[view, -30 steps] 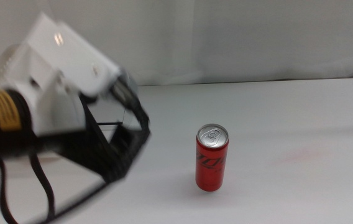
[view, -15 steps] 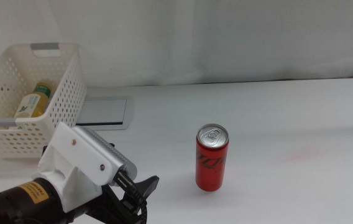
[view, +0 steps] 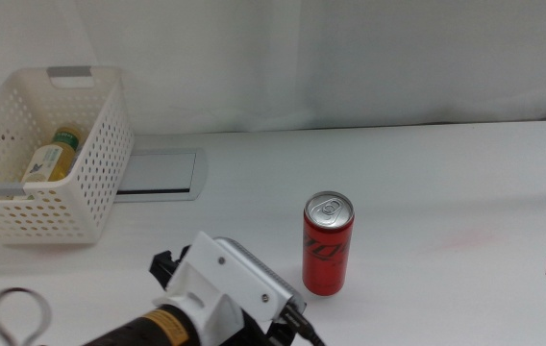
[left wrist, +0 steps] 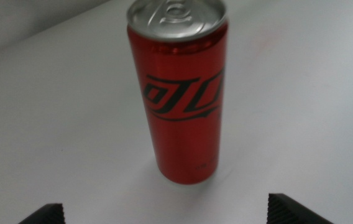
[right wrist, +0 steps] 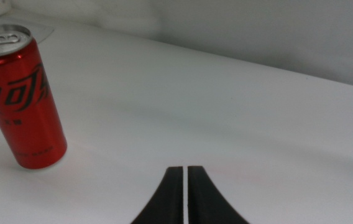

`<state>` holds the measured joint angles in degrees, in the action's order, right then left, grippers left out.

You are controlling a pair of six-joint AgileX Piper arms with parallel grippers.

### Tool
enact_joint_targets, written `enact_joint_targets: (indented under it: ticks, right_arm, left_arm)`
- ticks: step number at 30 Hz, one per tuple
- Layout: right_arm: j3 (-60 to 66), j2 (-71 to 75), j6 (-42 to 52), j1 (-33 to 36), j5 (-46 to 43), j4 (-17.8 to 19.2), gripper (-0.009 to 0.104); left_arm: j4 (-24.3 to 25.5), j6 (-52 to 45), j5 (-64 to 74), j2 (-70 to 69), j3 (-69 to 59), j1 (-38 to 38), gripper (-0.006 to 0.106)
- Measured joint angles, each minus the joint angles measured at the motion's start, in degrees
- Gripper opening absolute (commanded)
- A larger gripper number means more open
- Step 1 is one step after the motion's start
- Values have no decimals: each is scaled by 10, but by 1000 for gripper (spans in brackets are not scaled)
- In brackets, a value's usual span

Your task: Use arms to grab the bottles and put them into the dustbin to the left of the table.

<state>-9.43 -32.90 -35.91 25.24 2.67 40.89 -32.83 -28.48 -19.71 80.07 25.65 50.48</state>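
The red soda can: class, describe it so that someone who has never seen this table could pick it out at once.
Start at the white perforated dustbin at the table's left end, then look right, past the grey metal plate, to the open middle of the white tabletop. There the red soda can stands upright and alone, slim, with a silver top and black lettering; the yellow tea bottle lies inside the dustbin.

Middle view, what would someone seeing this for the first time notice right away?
The red soda can stands upright and alone near the middle of the white table, the only strong colour there. The left gripper faces it from close by with jaws spread wide, not touching it. At the table's left edge the white dustbin already holds the yellow tea bottle, while the right gripper waits with jaws nearly together.
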Motion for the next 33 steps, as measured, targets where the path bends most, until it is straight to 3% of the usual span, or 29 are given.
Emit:
enact_joint_targets:
  ticks: [3,8,11,15,21,33]
  right_arm:
    - [0,0,-1,0,-5,0,-3]
    - [0,0,-1,0,-6,0,-3]
    - [0,0,-1,0,-7,0,-3]
    - [0,0,-1,0,-7,0,-3]
    - [0,0,-1,0,-7,0,-3]
    - [0,0,-1,0,-9,-1,-3]
  left_arm:
    - [22,50,-61,53,0,8,85]
    - [139,197,-155,125,0,8,85]
    - [185,249,-214,161,0,8,85]
    - [200,275,-324,226,1,8,85]
    - [201,276,-365,277,39,8,83]
    - [178,276,-270,313,158,-13,68]
